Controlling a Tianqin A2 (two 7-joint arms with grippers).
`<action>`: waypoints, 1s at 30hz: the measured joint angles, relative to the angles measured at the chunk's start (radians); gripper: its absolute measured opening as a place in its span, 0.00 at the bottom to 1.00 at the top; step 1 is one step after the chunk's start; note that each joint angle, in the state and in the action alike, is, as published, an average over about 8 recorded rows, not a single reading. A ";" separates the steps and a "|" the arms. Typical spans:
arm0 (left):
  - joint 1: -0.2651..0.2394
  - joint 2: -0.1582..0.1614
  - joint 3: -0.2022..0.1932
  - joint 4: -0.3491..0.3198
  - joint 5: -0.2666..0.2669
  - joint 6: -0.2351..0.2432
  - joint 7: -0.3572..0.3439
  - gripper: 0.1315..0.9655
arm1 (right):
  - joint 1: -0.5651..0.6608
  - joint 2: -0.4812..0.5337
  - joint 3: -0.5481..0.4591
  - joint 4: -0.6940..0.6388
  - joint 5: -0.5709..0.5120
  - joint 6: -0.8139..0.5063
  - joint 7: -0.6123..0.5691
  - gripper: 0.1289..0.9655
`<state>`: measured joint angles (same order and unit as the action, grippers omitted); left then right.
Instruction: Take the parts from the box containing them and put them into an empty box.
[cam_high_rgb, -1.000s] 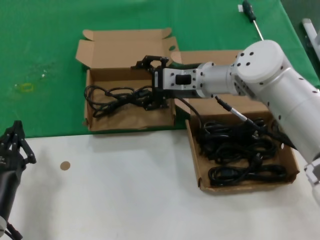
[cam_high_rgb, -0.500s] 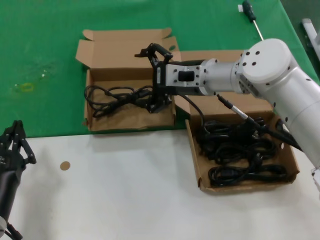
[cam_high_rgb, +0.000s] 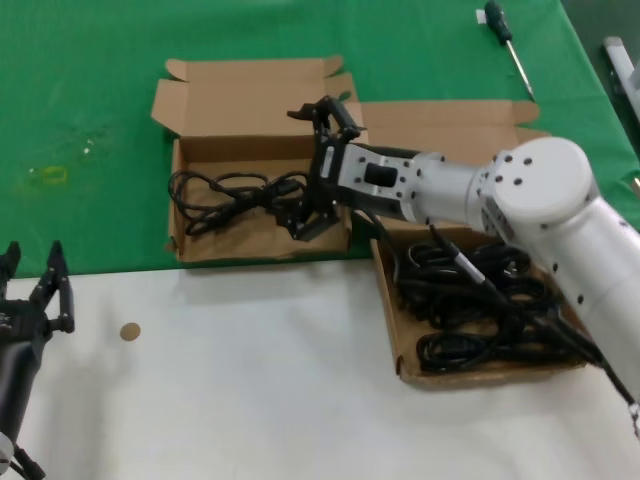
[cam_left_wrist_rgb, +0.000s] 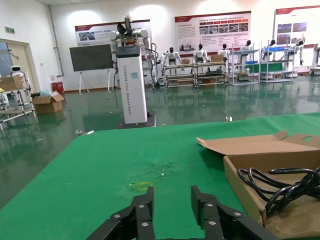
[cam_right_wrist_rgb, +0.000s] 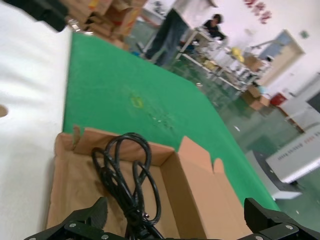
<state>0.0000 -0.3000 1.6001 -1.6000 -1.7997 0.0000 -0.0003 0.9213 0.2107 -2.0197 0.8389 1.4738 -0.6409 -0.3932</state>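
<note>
White worktop (cam_high_rgb: 250, 390) fills the near part of the head view, with a small brown round mark (cam_high_rgb: 129, 331) on it near the left side; the left pincer (cam_high_rgb: 35, 295) waits at the near left edge, its fingers standing apart with a clear gap between them, nothing held, and the left wrist view shows the same gap above the green cloth (cam_high_rgb: 90, 100).

Brown cardboard comes next on the right: the larger box (cam_high_rgb: 392, 330) straddles the border of white and green, and a heap of black cables (cam_high_rgb: 480, 310) lies tangled inside it, its lid (cam_high_rgb: 440, 120) standing open behind.

Farther back and to the left, on the green cloth, sits the smaller box (cam_high_rgb: 180, 225) with its lid (cam_high_rgb: 240, 100) folded back; one coiled black cable (cam_high_rgb: 220, 192) lies in its tray, loops spread toward the box's left wall; the right arm reaches across from the right, and the right pincer (cam_high_rgb: 315, 170) hangs over the right end of that tray with its fingers spread wide, one above and one below, close to the cable's plug end; whether it touches the cable I cannot tell, but it does not clamp it.

Beyond both boxes, at the far right of the cloth, a screwdriver (cam_high_rgb: 505, 35) lies alone.
</note>
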 joint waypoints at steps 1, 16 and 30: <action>0.000 0.000 0.000 0.000 0.000 0.000 0.000 0.15 | -0.014 0.001 0.006 0.011 0.005 0.010 0.006 0.96; 0.000 0.000 0.000 0.000 0.000 0.000 0.000 0.48 | -0.230 0.022 0.105 0.190 0.081 0.160 0.098 1.00; 0.000 0.000 0.000 0.000 0.000 0.000 0.000 0.78 | -0.431 0.042 0.196 0.356 0.152 0.300 0.184 1.00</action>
<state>0.0000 -0.3000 1.6000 -1.6000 -1.7999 0.0000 -0.0003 0.4905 0.2525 -1.8234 1.1948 1.6263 -0.3413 -0.2095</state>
